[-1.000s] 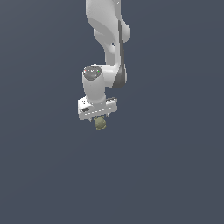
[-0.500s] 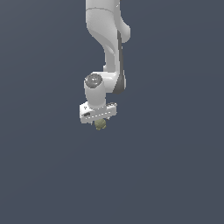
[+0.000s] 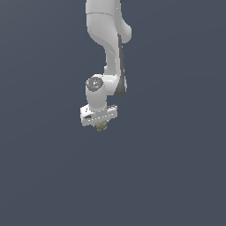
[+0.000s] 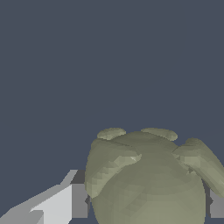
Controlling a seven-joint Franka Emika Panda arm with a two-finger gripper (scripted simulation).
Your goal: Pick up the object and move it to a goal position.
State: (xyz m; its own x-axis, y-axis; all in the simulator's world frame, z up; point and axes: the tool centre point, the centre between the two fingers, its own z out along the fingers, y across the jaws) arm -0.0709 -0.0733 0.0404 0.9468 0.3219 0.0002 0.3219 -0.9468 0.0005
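Note:
The object (image 3: 101,126) is a small lumpy olive-green ball that peeks out just under the white hand of the arm in the exterior view. My gripper (image 3: 101,125) is shut on it. In the wrist view the object (image 4: 148,179) fills much of the picture, with one white and dark finger (image 4: 72,201) pressed against its side and the edge of the other finger (image 4: 216,203) on the opposite side. The ball rests on the flat dark grey ground.
The white arm (image 3: 108,48) comes down from the top of the exterior view to the hand. Around it lies only a plain dark grey surface (image 3: 176,167). No goal marker shows in either view.
The arm has moved slightly downward to the object. The gripper has closed on it.

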